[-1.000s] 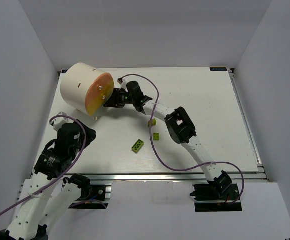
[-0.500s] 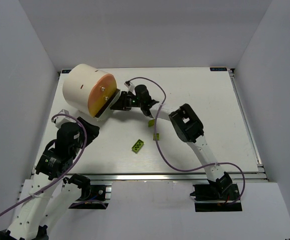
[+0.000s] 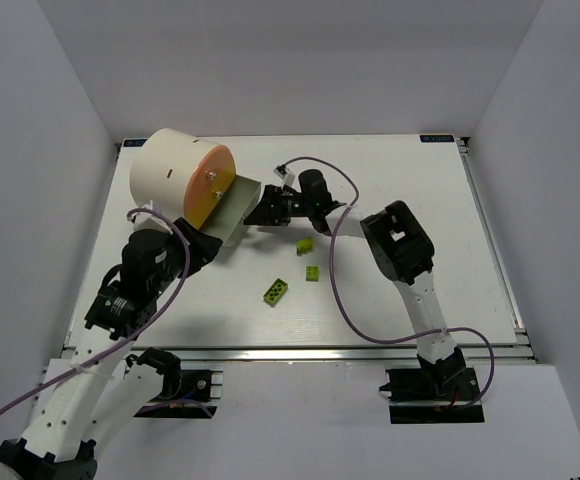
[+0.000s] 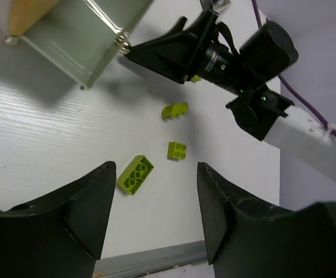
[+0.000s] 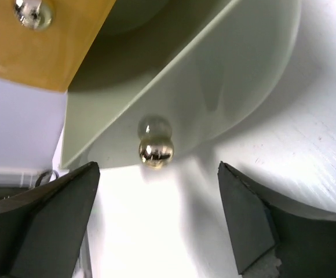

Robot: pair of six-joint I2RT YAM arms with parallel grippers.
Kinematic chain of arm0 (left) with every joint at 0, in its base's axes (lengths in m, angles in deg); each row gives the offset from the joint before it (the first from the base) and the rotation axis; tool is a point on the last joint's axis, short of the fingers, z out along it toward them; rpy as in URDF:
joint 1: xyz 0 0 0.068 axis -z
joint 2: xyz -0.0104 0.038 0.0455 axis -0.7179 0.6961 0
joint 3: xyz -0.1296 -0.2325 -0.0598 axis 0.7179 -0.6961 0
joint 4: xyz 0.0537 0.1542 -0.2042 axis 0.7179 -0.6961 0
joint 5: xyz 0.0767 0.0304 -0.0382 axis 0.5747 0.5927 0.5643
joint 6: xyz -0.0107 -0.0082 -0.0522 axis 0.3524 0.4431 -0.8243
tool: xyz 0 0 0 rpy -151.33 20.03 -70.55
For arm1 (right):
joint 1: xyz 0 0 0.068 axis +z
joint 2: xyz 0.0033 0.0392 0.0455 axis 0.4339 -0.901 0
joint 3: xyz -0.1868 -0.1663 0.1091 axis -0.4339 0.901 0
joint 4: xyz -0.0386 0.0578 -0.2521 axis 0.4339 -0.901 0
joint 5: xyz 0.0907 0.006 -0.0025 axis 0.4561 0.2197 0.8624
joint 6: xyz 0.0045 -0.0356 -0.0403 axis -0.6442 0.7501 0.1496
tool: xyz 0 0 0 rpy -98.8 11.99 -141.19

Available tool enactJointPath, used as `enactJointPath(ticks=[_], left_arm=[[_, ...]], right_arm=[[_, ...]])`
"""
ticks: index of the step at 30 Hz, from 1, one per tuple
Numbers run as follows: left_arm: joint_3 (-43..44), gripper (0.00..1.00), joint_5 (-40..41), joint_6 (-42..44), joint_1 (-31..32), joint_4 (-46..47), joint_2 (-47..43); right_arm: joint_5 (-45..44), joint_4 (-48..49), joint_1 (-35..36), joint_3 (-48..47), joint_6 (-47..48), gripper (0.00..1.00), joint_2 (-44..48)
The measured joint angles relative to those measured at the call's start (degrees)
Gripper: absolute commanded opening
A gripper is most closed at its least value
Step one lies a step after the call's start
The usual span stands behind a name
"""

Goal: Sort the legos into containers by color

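Note:
The cream drum [image 3: 170,172] with its orange face [image 3: 210,186] lies at the back left. One container, a grey-green drawer [image 3: 234,206], stands pulled out of it. My right gripper [image 3: 263,209] is open just in front of the drawer's shiny knob [image 5: 155,150], which sits at the mouth of the right gripper [image 5: 157,174], untouched. Four yellow-green legos [image 3: 303,245] [image 3: 312,273] [image 3: 276,291] lie on the table. My left gripper [image 4: 155,174] hangs open and empty above the nearest legos [image 4: 134,174] [image 4: 178,150], in front of the drum.
The white table [image 3: 420,230] ends in a metal rail [image 3: 370,350] at the front. The right arm's purple cable [image 3: 335,290] loops over the table beside the legos. The left gripper [image 3: 205,248] sits higher than the drawer, at its front side.
The right gripper drew the drawer out to the right by its knob, then opened and let go. The drum shifted. The left arm swung up toward the drum.

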Motion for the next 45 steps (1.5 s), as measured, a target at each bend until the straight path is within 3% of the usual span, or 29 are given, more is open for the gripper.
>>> enactJointPath(ticks=[5,8,10,11,12,13,15,16,17,18,19,20,23,32,38,45], left_arm=[[0.9,0.66,-9.4,3.2,0.4,4.3,8.0],[2.9,0.54,-15.5,5.6,0.8,6.0,16.1],[3.7,0.40,-18.6,7.3,1.2,6.3,20.5],[3.8,0.36,-20.0,8.3,1.5,6.4,22.3],[3.8,0.33,-20.9,8.9,2.0,6.4,23.4],[3.9,0.33,-21.7,9.6,2.6,6.4,24.4],[3.9,0.37,-22.9,10.7,4.4,6.8,26.4],[3.9,0.52,-23.4,11.3,5.5,7.0,27.5],[3.9,0.59,-23.7,12.1,6.8,7.4,28.9],[4.0,0.64,-23.8,12.6,8.1,7.8,30.3],[4.1,0.70,-23.5,12.9,9.6,7.9,32.1],[4.6,0.78,-22.9,13.4,11.2,7.8,34.2],[7.2,0.86,-19.7,15.0,16.3,6.1,40.9],[15.5,0.87,-4.0,20.3,24.4,0.7,53.8],[16.2,0.86,3.1,24.1,25.1,-0.2,58.0],[16.7,0.75,5.2,26.1,25.1,0.5,60.8]], right_arm=[[6.0,-3.8,-1.4,-1.2,4.1,0.85,0.4],[8.7,-10.8,-2.6,-1.4,11.3,0.72,3.0],[9.7,-17.2,-3.7,-1.4,18.0,0.47,6.5],[10.1,-20.1,-4.4,-1.4,21.5,0.20,8.6],[10.2,-22.8,-5.2,-1.4,25.0,0.04,10.7],[10.4,-26.0,-6.1,-1.4,27.8,0.00,13.2],[10.4,-31.2,-8.4,-1.4,32.3,0.00,18.1],[10.4,-33.2,-9.7,-1.2,34.3,0.02,20.3],[10.4,-34.9,-11.3,-0.9,36.1,0.12,22.5],[10.4,-36.6,-13.0,-0.6,37.6,0.35,24.8],[10.5,-38.4,-14.8,0.0,39.3,0.42,26.9],[10.6,-40.6,-16.3,0.3,40.7,0.58,28.5],[10.9,-47.5,-21.0,0.6,46.2,0.74,31.4],[11.5,-65.2,-23.9,4.7,60.8,0.77,35.4],[12.5,-67.5,-25.7,5.4,63.3,0.77,38.6],[13.4,-67.7,-27.0,6.0,63.4,0.76,39.1]])
